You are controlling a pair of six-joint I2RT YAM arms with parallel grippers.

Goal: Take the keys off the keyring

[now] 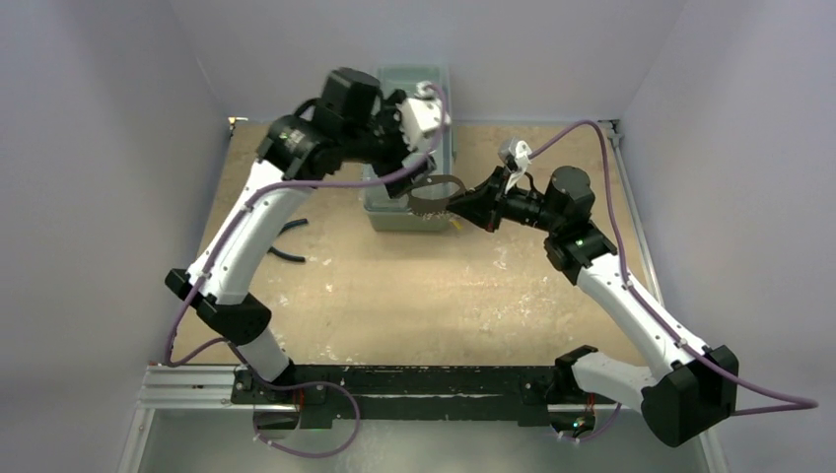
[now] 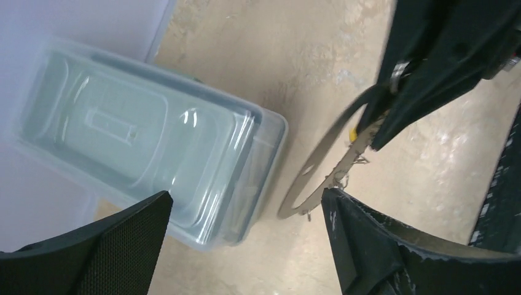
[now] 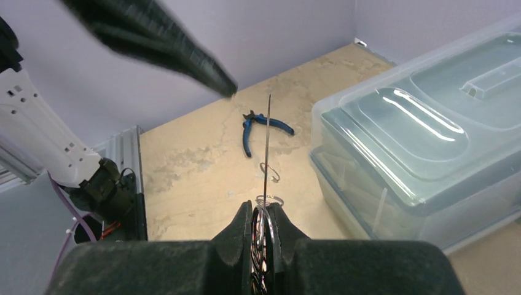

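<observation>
Open tabletop [image 3: 196, 153] is left beside the lidded clear bin [image 2: 123, 123], whose corner stands near the keyring [image 2: 295, 184]. This thin silvery loop is clamped in the right gripper [image 3: 263, 212] above the table. The left gripper [image 2: 246, 196] is spread wide, with one fingertip just beside the loop. The keys [image 2: 351, 158], one apparently yellow-headed, are shown by the left wrist view. In the right wrist view the loop is seen edge-on.

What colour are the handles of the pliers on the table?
Blue. The pliers show best in the right wrist view.

clear plastic bin [image 3: 418, 141] w/ lid on tan table [image 1: 414, 296], blue-handled pliers [image 3: 261, 126] lying flat well apart from it.
</observation>
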